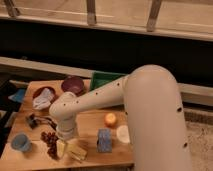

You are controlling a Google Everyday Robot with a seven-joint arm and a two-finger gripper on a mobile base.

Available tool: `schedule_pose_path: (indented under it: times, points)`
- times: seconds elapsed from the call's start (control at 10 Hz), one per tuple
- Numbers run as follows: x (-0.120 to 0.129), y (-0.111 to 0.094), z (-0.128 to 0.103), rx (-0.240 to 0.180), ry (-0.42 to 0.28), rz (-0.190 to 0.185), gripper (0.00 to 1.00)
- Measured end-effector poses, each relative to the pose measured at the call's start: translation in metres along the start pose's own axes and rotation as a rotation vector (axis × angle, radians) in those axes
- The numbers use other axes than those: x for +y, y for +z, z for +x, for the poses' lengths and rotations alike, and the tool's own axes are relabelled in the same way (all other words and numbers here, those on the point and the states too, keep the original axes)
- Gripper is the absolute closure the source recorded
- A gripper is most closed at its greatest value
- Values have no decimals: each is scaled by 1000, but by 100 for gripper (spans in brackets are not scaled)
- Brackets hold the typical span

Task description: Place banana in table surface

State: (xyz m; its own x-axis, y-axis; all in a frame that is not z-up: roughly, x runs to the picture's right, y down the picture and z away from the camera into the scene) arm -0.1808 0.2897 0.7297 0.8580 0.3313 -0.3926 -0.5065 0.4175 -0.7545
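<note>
The gripper [64, 136] hangs low near the front edge of the table surface [90, 125]; whether it is open or closed, I cannot tell. The banana [61, 148] lies just under it, to the right of the dark grapes [49, 141]. There is bare wood to the right, before the blue sponge [104, 140] and the orange fruit [110, 119].

The robot's white arm [102, 97] reaches from its bulky upper segment [152, 115] toward the left of the view. It bends sharply at the wrist [66, 125] and points the gripper [64, 141] straight down, low at the arm's far end.
</note>
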Motion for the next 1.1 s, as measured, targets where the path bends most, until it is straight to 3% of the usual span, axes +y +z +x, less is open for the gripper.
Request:
schedule_pose_path:
  times: [0.3,0.5,1.0,1.1]
  points:
    - [7,19,1,19,25,-22,27]
    - [5,22,2,26,46,-15,42]
    - [-3,19,6,41,76,6,94]
    - [-4,18,7,41,79,11,99]
